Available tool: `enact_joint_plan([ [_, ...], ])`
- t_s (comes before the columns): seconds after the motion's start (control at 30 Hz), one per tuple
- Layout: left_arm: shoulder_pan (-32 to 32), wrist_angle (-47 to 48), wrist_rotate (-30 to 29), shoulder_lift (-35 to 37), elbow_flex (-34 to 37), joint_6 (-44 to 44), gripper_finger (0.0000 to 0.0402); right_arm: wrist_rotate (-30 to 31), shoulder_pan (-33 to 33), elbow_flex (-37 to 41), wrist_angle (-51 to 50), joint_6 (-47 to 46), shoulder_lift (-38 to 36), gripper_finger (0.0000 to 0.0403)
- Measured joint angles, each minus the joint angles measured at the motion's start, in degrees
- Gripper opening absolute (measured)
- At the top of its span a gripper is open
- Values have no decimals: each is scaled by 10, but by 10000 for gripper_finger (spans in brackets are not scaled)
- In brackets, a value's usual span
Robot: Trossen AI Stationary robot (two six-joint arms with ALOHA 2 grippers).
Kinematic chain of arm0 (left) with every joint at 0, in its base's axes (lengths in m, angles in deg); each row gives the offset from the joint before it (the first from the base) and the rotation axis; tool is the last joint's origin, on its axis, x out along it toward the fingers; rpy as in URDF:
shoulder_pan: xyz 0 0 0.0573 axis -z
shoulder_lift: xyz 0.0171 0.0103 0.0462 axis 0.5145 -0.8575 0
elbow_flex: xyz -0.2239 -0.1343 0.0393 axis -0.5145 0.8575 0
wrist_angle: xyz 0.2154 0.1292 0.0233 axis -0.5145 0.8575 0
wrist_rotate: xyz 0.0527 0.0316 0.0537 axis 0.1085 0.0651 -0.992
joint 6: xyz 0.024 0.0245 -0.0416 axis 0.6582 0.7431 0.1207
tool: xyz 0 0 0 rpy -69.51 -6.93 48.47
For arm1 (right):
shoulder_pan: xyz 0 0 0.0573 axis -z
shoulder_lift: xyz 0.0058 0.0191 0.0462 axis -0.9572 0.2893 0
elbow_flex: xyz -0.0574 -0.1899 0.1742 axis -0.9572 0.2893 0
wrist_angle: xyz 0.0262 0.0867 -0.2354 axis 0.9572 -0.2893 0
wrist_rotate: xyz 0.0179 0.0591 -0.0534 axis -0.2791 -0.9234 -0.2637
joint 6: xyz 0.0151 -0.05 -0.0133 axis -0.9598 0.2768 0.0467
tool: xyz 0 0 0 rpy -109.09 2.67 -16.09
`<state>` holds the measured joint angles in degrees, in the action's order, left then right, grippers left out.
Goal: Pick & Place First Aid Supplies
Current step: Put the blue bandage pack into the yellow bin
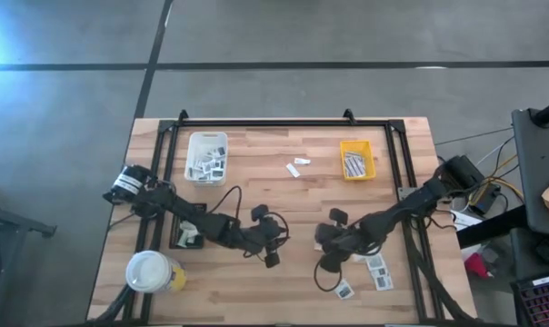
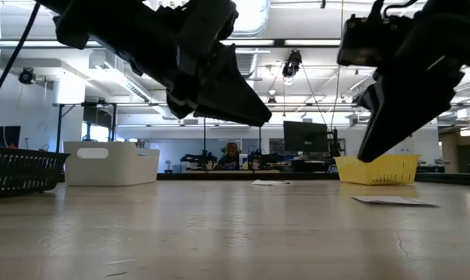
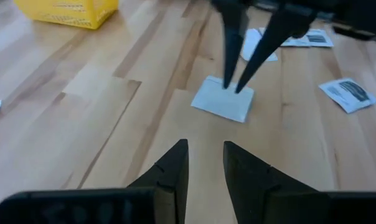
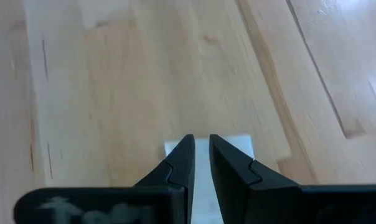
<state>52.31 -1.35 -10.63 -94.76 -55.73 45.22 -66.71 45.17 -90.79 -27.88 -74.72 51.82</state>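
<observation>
The right gripper (image 3: pixel 236 84) is pointing down at a white packet (image 3: pixel 222 101) lying flat on the wooden table (image 1: pixel 284 209), near the middle of the high view. Its fingers are a little apart, tips still a little above the packet. The left gripper (image 1: pixel 273 257) is waiting just beside it, holding nothing, its fingers a little apart. More packets (image 1: pixel 376 270) are lying at the lower right.
</observation>
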Motion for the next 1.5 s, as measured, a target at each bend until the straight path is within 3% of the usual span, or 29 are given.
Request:
enact_joint_plan([
  [0.2,-5,-4,8,0,-2,2,94,2,-13,9,-55,-47,-11,28],
  [0.5,-6,-73,95,0,-2,42,94,2,-14,37,-51,-110,27,9],
  [1.0,-18,-88,120,-28,-1,57,94,-1,25,36,171,-45,94,8],
  [1.33,-19,-89,125,-88,-6,84,87,-7,29,39,183,-27,82,8],
  [1.5,-27,-97,125,-110,-14,87,62,-7,28,39,181,-25,54,8],
])
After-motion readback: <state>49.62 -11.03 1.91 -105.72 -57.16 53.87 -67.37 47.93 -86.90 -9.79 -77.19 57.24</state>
